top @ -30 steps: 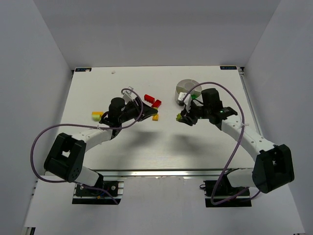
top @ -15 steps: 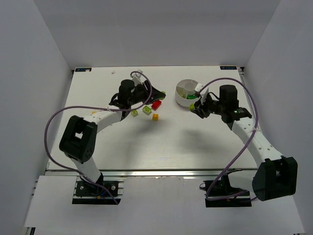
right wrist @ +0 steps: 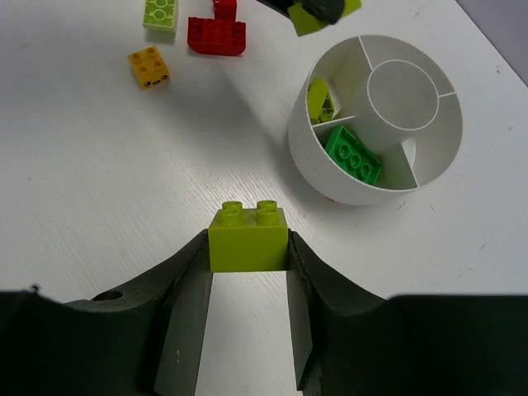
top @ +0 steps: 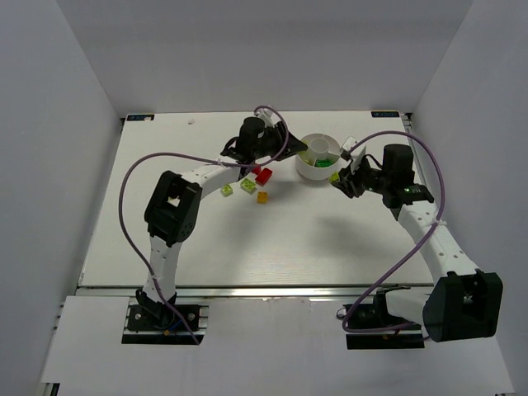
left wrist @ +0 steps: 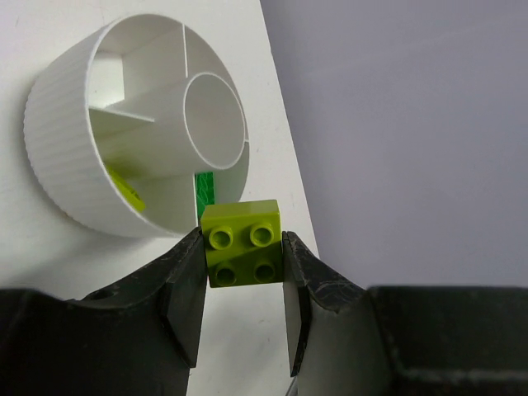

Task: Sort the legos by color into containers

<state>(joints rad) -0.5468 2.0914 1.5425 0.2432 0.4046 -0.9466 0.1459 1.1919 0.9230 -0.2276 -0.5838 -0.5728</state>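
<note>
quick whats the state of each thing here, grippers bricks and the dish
left gripper, shut on left-held brick
left-held brick, clamped, near the dish rim, not in it
right gripper, shut on right-held brick
right-held brick, clamped, outside the dish
dish, upright; dark green brick and yellow-green brick in adjacent wedges, centre empty
red bricks, orange brick, loose on table

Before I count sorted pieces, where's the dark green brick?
Right wrist view, right of centre: the dark green brick lies in a wedge of the white dish.

A white table [top: 289, 247] stands under even light, with plain pale walls [top: 264, 58] behind it and on both its sides.
</note>
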